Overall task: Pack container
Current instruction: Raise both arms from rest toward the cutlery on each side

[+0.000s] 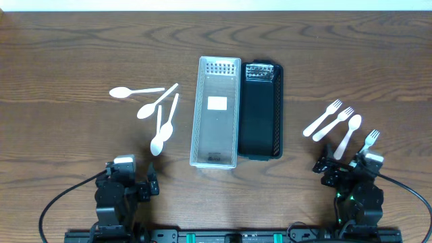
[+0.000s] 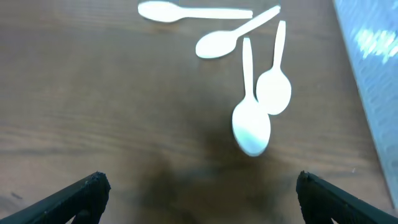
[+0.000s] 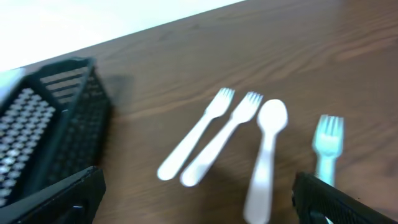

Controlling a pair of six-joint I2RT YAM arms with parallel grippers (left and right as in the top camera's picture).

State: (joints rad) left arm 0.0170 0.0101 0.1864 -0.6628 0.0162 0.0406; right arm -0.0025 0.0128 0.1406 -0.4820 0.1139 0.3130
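Observation:
A silver mesh container (image 1: 216,111) and a black mesh container (image 1: 262,111) lie side by side mid-table. Several white plastic spoons (image 1: 156,111) are scattered to their left; in the left wrist view the nearest spoon (image 2: 250,118) lies ahead of my left gripper (image 2: 199,190), which is open with nothing in it. Right of the containers lie three white forks (image 1: 324,118) and one spoon (image 1: 349,131). My right gripper (image 3: 199,190) is open and holds nothing, just short of the forks (image 3: 196,140) and the spoon (image 3: 267,155). From overhead, the left gripper (image 1: 133,174) and right gripper (image 1: 344,164) sit near the front edge.
The silver container's wall (image 2: 373,74) runs along the right of the left wrist view. The black container (image 3: 68,118) stands at the left of the right wrist view. The table's far edge meets a white wall.

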